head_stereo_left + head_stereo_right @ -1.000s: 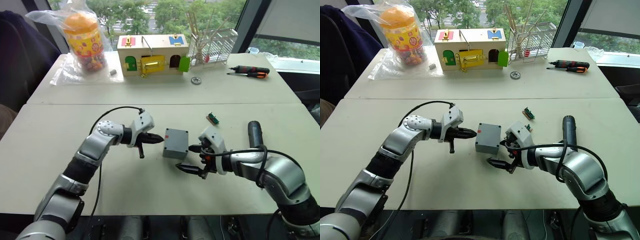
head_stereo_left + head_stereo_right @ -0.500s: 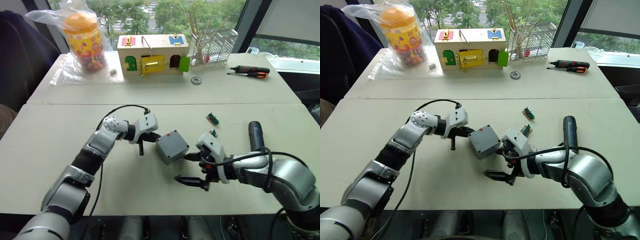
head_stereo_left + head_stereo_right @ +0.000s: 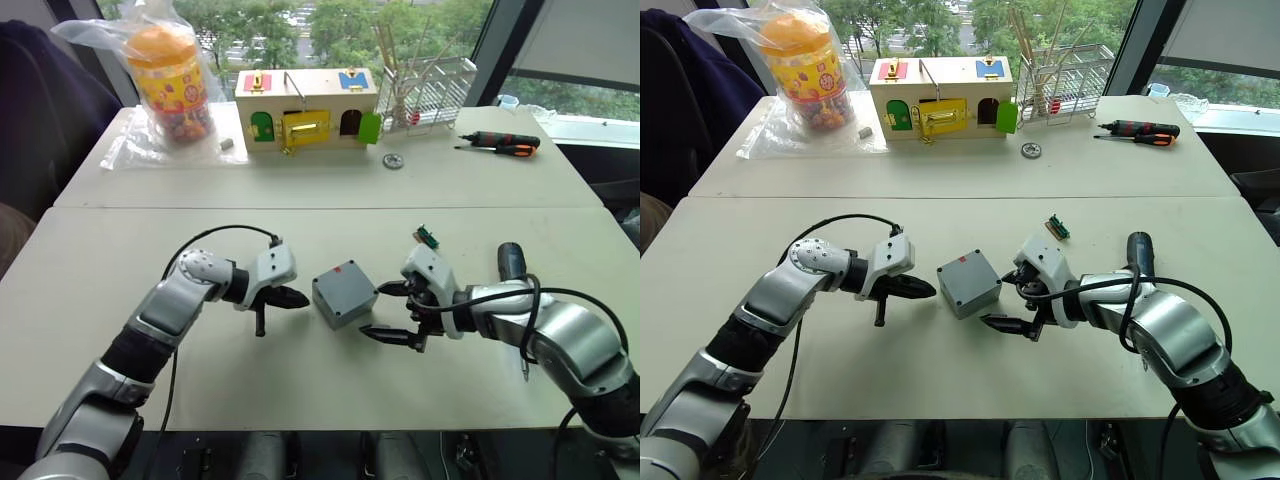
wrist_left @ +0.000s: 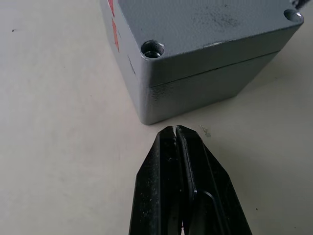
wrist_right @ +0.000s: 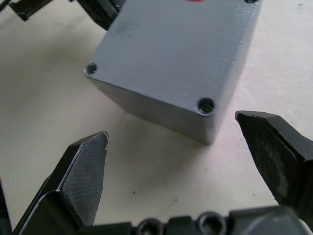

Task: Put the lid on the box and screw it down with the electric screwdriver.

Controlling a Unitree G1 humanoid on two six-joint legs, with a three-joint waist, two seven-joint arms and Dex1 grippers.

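Note:
The grey box [image 3: 345,303] stands at the table's middle, turned cornerwise, a red mark on its side. The lid [image 4: 210,24] sits on top of it, a seam running below its rim and open screw holes at the corners. My left gripper [image 3: 292,297] is shut and empty, its tip a short gap to the left of the box's corner. My right gripper [image 3: 374,312] is open on the box's right, its fingertips [image 5: 88,152] spread wide and clear of the near corner. The black electric screwdriver [image 3: 512,265] lies on the table beyond my right forearm.
At the back stand a wooden box with coloured doors [image 3: 305,108], a bagged jar [image 3: 168,80] and a wire rack [image 3: 425,90]. An orange-and-black hand screwdriver [image 3: 500,143] and a metal ring [image 3: 392,160] lie back right. Small green parts [image 3: 427,237] lie near my right gripper.
The box has been turned cornerwise by a push from my left gripper. That gripper has since drawn back to the left, off the box. My right gripper has shifted slightly, still open.

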